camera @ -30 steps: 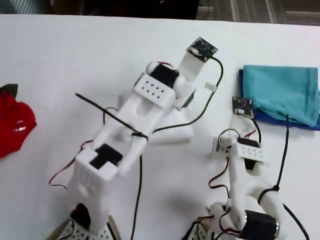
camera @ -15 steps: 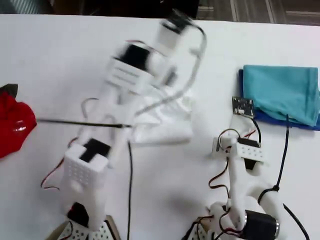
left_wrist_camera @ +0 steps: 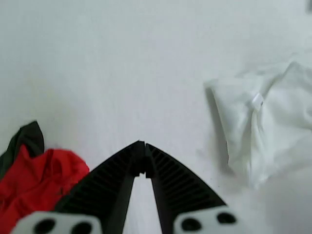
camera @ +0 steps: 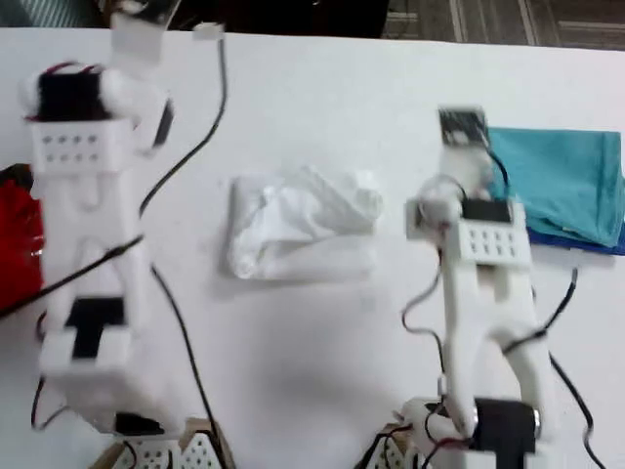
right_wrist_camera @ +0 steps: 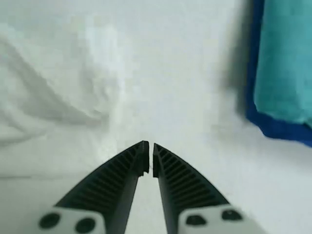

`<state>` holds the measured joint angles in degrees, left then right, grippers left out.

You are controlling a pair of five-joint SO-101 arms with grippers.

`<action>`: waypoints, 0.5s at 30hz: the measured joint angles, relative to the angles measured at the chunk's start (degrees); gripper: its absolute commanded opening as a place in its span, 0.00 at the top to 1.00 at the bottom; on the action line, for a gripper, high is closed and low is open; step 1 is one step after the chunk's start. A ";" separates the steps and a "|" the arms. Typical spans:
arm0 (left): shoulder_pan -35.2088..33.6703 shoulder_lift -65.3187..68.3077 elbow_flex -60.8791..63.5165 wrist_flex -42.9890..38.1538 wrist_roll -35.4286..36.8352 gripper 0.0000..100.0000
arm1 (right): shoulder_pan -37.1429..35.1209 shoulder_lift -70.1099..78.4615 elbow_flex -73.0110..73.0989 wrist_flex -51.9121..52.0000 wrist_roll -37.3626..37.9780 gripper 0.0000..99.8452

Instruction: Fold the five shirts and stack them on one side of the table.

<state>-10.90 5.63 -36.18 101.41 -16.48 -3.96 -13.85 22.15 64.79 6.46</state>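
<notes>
From above, the left arm (camera: 83, 195) has swung from the white shirt (camera: 298, 227) mid-table to the red shirt (camera: 18, 244) at the table's left edge, but white likely comes next. Left wrist view: the left gripper (left_wrist_camera: 141, 168) is pressed together, empty. Right wrist view: the right gripper (right_wrist_camera: 150, 163) is pressed together too, near the teal shirt (right_wrist_camera: 287, 63).

The rumpled shirt (camera: 298, 225) lies in the middle of the table (camera: 293, 98). Well to its left, at the table's edge, lies a bunched shirt (camera: 15, 244), with the left arm (camera: 83, 195) between them. To its right, past the right arm (camera: 483, 264), the top folded shirt (camera: 552, 181) rests on the bottom folded shirt (camera: 598, 244)
</notes>
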 measured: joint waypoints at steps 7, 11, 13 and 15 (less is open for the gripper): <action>-10.11 -26.55 44.75 -15.91 -1.23 0.97 | -15.91 23.47 -34.64 15.91 0.00 0.98; -15.38 -34.73 72.44 -28.13 -5.01 0.97 | -23.38 38.42 -52.84 21.10 0.00 0.98; -18.55 -36.66 83.34 -34.11 -6.51 0.97 | -25.58 46.07 -60.75 22.33 0.00 0.98; -20.13 -37.45 90.90 -38.77 -8.09 0.97 | -26.55 53.45 -68.13 23.47 0.00 0.98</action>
<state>-31.03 -31.82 54.73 62.64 -24.57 -30.51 39.60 -45.98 88.26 6.46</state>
